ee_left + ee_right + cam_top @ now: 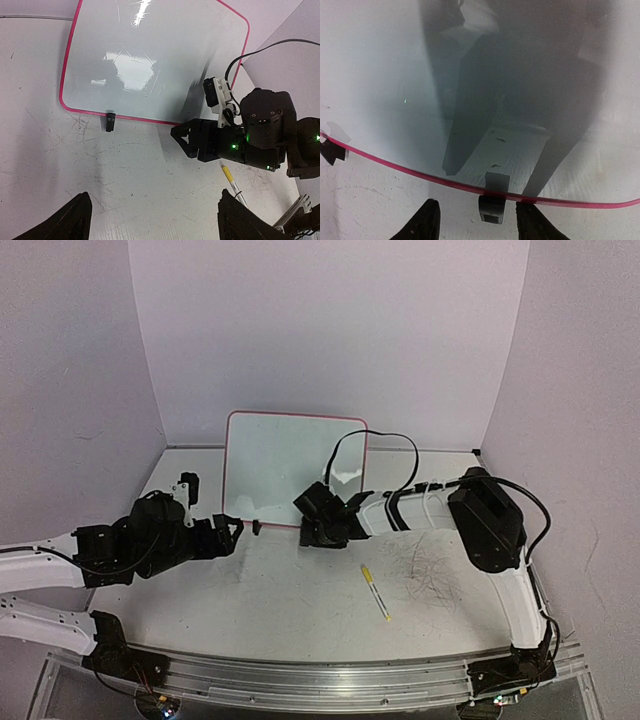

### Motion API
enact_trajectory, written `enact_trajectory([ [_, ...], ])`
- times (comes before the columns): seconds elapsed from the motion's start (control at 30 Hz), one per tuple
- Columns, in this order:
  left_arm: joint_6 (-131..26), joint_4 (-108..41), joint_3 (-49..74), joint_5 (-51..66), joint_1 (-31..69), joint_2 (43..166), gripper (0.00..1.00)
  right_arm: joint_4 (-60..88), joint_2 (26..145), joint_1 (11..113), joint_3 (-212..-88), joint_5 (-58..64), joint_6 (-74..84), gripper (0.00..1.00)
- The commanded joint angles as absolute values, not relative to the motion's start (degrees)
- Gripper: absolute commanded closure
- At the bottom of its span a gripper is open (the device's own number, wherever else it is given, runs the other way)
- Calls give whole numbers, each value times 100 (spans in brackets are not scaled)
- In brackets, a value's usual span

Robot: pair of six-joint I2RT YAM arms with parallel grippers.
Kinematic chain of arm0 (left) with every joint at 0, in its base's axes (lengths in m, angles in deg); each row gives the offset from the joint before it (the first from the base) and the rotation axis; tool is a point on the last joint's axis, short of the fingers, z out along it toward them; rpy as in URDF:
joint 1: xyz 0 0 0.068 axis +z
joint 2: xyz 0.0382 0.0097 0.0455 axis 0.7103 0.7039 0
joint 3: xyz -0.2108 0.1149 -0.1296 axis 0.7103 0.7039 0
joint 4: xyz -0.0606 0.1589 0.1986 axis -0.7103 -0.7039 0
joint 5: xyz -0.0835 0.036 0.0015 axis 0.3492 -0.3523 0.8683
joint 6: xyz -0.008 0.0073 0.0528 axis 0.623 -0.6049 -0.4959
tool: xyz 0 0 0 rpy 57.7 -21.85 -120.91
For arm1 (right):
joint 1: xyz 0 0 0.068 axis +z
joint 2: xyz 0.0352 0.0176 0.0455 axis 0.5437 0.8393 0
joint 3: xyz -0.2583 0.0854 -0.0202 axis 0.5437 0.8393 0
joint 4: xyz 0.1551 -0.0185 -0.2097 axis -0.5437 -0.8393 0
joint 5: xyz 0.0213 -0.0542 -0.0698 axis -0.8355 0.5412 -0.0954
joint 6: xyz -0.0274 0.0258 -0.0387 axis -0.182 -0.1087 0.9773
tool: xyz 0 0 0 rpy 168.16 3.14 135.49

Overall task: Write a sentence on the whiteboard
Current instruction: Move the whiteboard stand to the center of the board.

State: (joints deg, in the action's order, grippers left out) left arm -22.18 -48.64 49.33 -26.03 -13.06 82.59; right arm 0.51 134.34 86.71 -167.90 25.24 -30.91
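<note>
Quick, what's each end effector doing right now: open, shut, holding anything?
Left end effector: open, empty.
Right end effector: half open, straddling a black clip foot of the whiteboard, not clamped on it.

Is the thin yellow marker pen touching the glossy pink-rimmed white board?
Apart. The top view shows the marker pen lying on the table, with bare surface between it and the whiteboard.

Looks like a robot lab test booth: boxed in by plain pale panels (330,330), with a scuffed, pen-scribbled white bench (300,590), left arm (110,545) and right arm (485,525) mounted on an aluminium rail (330,685), loose black cable (385,434) trailing.
</note>
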Motion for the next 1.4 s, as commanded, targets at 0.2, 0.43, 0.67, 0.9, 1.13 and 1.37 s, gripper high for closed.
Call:
enact_trajectory([
  [0.2, -2313, -4864, 5071, -2564, -1301, 7782, 12, -204, 13631, 8676, -17158, 3239, -2976, 70],
  [0.43, -2346, -4872, 5048, -2563, -1301, 7805, 12, -214, 13572, 8648, -17025, 3368, -2932, 84],
  [0.67, -2339, -4875, 5036, -2556, -1303, 7865, 12, -215, 13069, 8508, -16331, 3538, -2475, 100],
  [0.9, -2322, -4857, 4985, -2557, -1301, 8082, 12, 590, 12041, 8303, -14600, 3344, -1722, 100],
  [1.13, -2377, -4683, 4948, -2526, -1302, 8400, 12, 1232, 11096, 8081, -13151, 3116, -1211, 100],
  [1.37, -2384, -4439, 4930, -2415, -1302, 8671, 12, 1409, 10299, 8085, -12112, 2878, -1452, 100],
])
